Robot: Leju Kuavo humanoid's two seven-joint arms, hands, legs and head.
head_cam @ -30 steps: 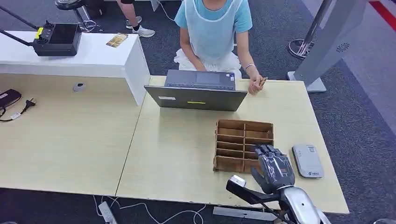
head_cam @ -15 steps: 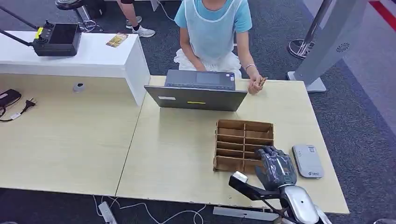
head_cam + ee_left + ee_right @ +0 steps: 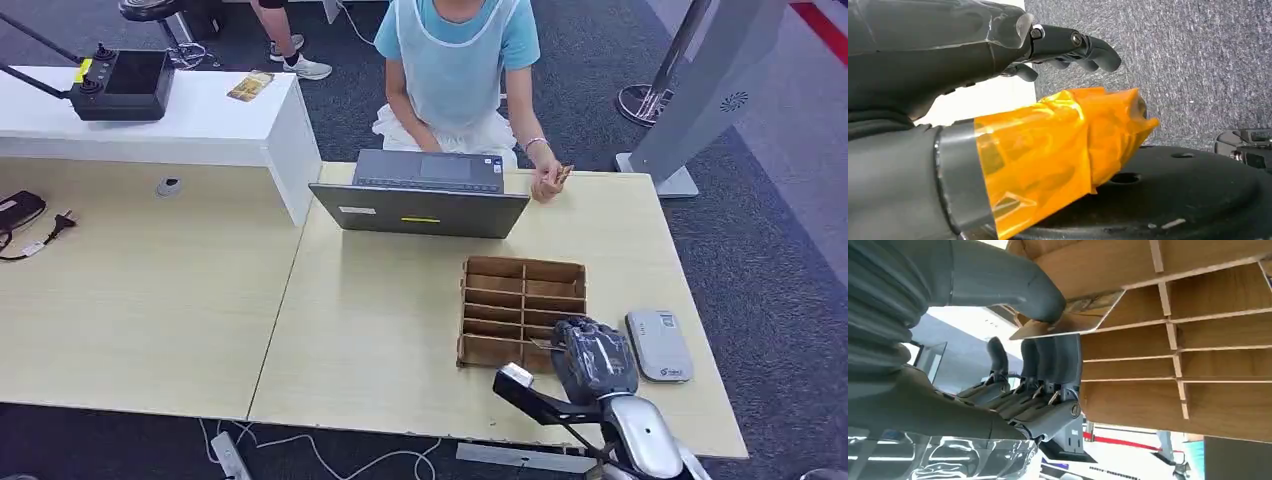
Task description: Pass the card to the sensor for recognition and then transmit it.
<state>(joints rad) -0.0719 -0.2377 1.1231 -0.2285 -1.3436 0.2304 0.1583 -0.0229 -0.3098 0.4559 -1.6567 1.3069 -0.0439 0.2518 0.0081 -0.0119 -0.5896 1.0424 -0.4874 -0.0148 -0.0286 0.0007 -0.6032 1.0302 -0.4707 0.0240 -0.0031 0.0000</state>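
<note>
Card sits pinched in the right hand, thumb on one face and fingers under the other, its free end at the mouth of a slot in the rack. It looks thin, light and stiff, probably slick-faced, so a flat pinch across both faces near one short end should suit; squeezing the edges would likely bow it or let it slide. The grip covers roughly half the card, leaving the rest free to lay over a reader.

The rack stands on the table toward its near right corner, the hand over the rack's near right part. The sensor lies flat just beside the rack, closer to the table's right edge. A laptop sits at the far edge, with a person behind it.

The left hand hangs over dark carpet, fingers loosely curled, holding nothing.

Wood-grain top, smooth and level; grey carpet all round.
</note>
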